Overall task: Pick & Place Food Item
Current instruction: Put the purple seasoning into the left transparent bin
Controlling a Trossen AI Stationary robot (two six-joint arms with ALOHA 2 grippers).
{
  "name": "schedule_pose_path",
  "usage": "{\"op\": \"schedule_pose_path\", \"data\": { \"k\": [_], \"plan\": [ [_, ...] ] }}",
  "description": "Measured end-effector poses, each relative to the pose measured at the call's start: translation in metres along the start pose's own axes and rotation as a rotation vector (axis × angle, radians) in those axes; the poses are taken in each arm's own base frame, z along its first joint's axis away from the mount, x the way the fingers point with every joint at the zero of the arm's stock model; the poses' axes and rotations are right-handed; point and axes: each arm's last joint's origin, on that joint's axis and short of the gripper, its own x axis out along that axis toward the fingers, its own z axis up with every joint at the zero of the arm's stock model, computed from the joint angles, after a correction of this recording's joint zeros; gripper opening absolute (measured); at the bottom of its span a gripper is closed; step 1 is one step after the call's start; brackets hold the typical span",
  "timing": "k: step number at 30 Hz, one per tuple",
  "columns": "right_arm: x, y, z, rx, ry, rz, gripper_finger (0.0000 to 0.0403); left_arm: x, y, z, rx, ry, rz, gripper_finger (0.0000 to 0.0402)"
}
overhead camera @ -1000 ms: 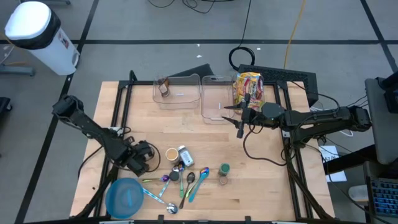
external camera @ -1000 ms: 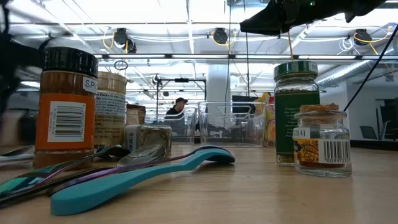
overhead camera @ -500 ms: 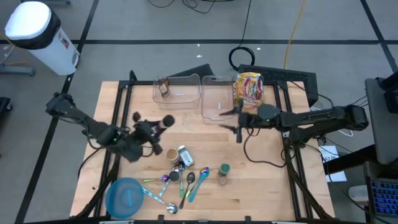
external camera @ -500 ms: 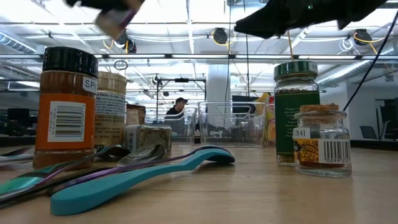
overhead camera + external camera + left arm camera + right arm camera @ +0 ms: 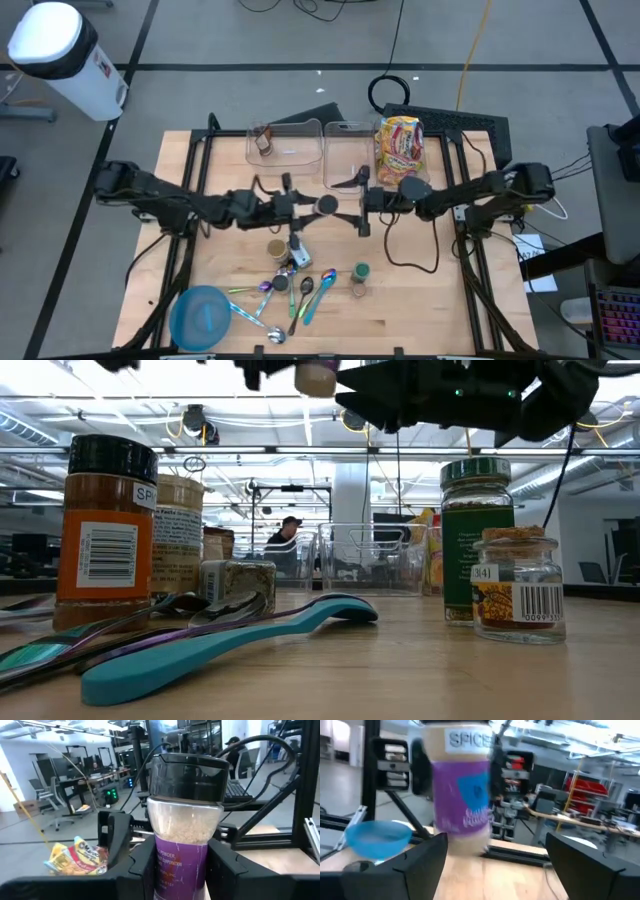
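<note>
High view: left gripper (image 5: 303,206) clamps spice jar (image 5: 322,205) mid-table, above wood; right gripper (image 5: 357,203) spread wide, just beside jar.
Left wrist view: jar (image 5: 186,825) between fingers (image 5: 145,865), black cap outward.
Right wrist view: jar (image 5: 463,790) between parted fingers (image 5: 422,865), untouched.

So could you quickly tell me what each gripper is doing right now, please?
Left gripper: closed on the purple-labelled spice jar, held up over the table.
Right gripper: open, empty, facing the jar, fingers either side without gripping.
</note>
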Motion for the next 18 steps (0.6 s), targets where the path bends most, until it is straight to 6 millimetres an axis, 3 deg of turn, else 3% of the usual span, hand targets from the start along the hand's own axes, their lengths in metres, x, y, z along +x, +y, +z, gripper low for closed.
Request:
{"op": "schedule_pose_path", "data": {
  "k": [9, 18],
  "plan": [
    [0.014, 0.002, -0.004, 0.075, -0.026, 0.055, 0.0283, 0.012, 0.007, -0.010, -0.043, -0.033, -0.034, 0.0126],
    [0.014, 0.002, -0.004, 0.078, -0.018, 0.061, 0.0162, 0.012, 0.007, -0.010, -0.059, -0.034, -0.032, 0.0128]
  ]
}}
